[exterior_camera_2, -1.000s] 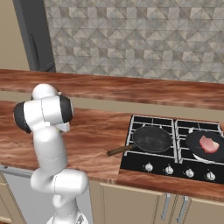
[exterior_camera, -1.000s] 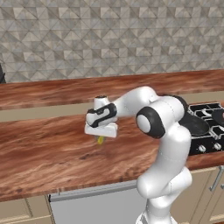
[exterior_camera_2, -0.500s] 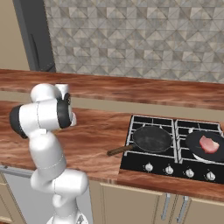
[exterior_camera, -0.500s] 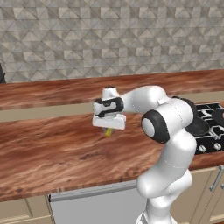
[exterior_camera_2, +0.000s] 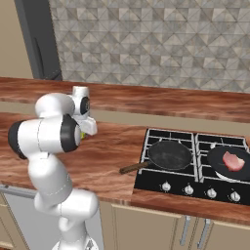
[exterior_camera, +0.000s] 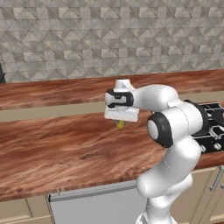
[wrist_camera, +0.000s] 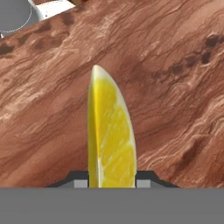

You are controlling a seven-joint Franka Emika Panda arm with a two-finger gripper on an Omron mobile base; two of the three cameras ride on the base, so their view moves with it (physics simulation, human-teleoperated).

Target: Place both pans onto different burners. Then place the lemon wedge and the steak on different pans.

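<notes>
My gripper (wrist_camera: pixel 111 182) is shut on the lemon wedge (wrist_camera: pixel 109 140), a bright yellow crescent standing upright between the fingertips. In the left base view the gripper (exterior_camera: pixel 121 120) hangs above the wooden counter with the lemon wedge (exterior_camera: pixel 120 125) showing under it, left of the cooktop. One black pan (exterior_camera_2: pixel 169 155) with a thin brown handle (exterior_camera_2: pixel 133 168) sits on a left burner of the cooktop (exterior_camera_2: pixel 188 181). The other pan (exterior_camera_2: pixel 218 166) sits on a right burner and holds the pinkish steak (exterior_camera_2: pixel 233 160).
A reddish-brown wooden counter (exterior_camera: pixel 52 148) runs left of the cooktop, with a raised ledge and tiled wall behind. The pan's handle juts off the cooktop's front left corner. A dark tall appliance (exterior_camera_2: pixel 41 41) stands at the far left. Silver knobs (exterior_camera_2: pixel 188 189) line the cooktop's front.
The arm has swung right along the counter toward the cooktop, carrying the lemon wedge in its shut gripper. Pans and steak have not moved.
</notes>
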